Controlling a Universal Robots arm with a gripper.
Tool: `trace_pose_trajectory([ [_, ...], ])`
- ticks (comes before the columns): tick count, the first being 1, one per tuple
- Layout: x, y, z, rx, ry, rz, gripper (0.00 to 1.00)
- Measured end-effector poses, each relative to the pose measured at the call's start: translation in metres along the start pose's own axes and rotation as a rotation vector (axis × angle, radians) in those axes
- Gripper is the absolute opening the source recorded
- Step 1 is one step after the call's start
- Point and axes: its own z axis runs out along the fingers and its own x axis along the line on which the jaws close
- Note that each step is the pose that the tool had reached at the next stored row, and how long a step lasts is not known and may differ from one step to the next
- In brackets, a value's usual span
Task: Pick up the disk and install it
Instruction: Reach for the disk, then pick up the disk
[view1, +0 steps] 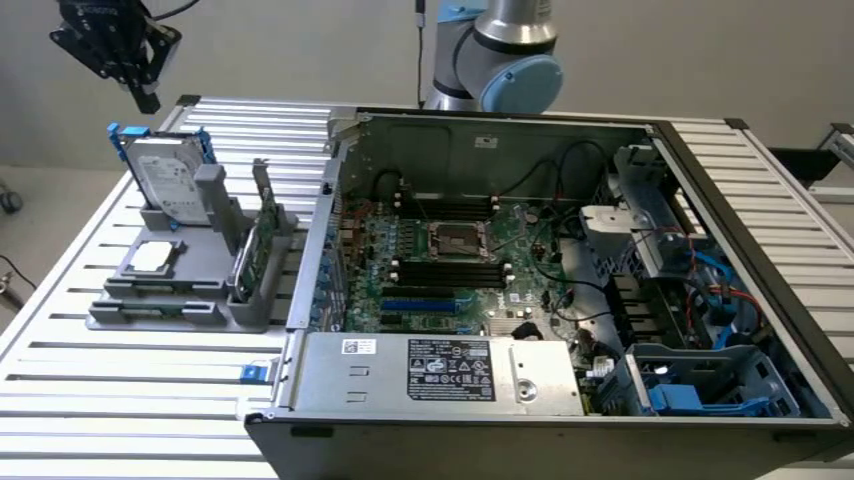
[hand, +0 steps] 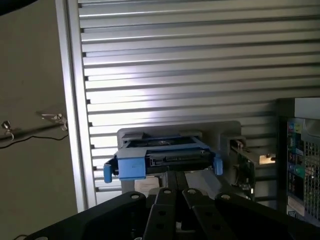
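One disk (view1: 171, 180) stands on its edge in a grey holder (view1: 180, 300) on the slatted table (view1: 80, 400), beside the open computer case (view1: 494, 150). The gripper (view1: 143, 98) hangs above it with its fingers (hand: 161, 205) pressed together and nothing in them. I think the disk is stiff metal, a bit heavy, smooth, and would not like a bump. A good place to grab looks like the top end, across the flat faces inside the blue frame. The exterior view shows its white label; the wrist view looks down on its thin top edge (hand: 162, 161) and blue tabs.
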Motion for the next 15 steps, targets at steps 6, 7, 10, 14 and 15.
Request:
trace_pose_trajectory([
  [6, 0.023, 0.0051, -0.0003, 0.0124, -0.0006, -0.001, 0.11],
  [7, 0.024, 0.0053, -0.0004, 0.0129, -0.0006, -0.002, 0.11],
  [10, 0.024, 0.0053, -0.0003, 0.0129, -0.0007, -0.002, 0.11],
  [14, 0.024, 0.0053, -0.0004, 0.0130, -0.0006, -0.002, 0.11],
  [15, 0.024, 0.0053, -0.0003, 0.0130, -0.0007, -0.002, 0.11],
])
